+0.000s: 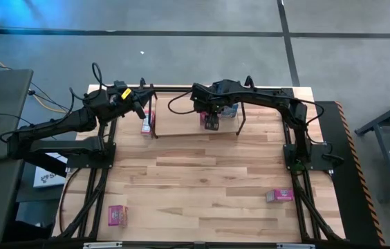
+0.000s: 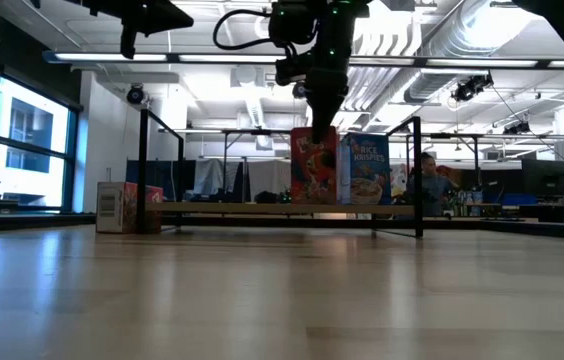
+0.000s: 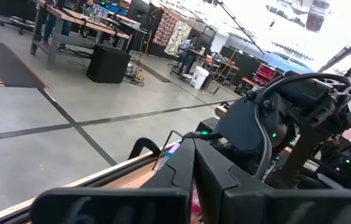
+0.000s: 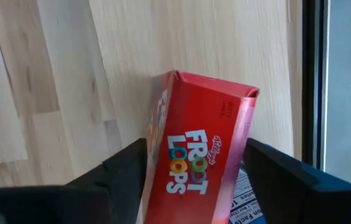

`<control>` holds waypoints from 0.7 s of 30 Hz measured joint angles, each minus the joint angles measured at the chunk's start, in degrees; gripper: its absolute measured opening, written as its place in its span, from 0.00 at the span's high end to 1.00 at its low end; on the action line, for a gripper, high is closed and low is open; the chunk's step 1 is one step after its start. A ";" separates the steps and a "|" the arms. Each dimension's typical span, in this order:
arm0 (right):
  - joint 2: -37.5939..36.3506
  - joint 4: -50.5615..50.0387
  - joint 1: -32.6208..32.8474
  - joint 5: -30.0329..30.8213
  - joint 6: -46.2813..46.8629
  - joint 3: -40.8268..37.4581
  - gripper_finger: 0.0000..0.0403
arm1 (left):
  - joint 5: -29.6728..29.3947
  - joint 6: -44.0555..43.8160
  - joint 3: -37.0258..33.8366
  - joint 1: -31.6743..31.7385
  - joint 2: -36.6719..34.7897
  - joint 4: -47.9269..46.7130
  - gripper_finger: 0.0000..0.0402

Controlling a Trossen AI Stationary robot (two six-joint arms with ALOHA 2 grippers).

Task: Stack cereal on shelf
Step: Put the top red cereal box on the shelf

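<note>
The right end effector (image 1: 211, 122) stands over the shelf (image 1: 181, 124), its fingers spread either side of an upright Froot Loops box (image 4: 197, 163) beside a Rice Krispies box (image 2: 365, 170), apparently letting go. The left end effector (image 1: 138, 105), closed and empty, waits above the shelf's left end. Three boxes remain off the shelf: one (image 1: 145, 125) by that end and two (image 1: 117, 215) (image 1: 279, 196) on the surface's near side.

We can't read the two loose boxes (image 1: 117, 215) near the table's front edge, too small. The blue box (image 4: 245, 198) is beside the red one (image 4: 194, 168).

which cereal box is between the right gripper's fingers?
The red Froot Loops box, upright on the shelf beside the blue Rice Krispies box; other boxes sit apart.
</note>
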 joint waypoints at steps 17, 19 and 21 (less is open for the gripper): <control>-0.04 -4.90 -0.39 3.61 -6.19 9.92 0.40 | -0.18 0.76 0.00 0.00 0.00 -0.09 1.00; -0.04 -6.21 -0.50 3.51 -5.96 12.96 0.40 | -0.18 0.76 0.00 0.00 0.00 -0.11 1.00; -0.04 -9.30 -0.52 2.53 -4.75 16.48 0.40 | -0.19 0.76 0.00 0.00 0.00 -0.12 1.00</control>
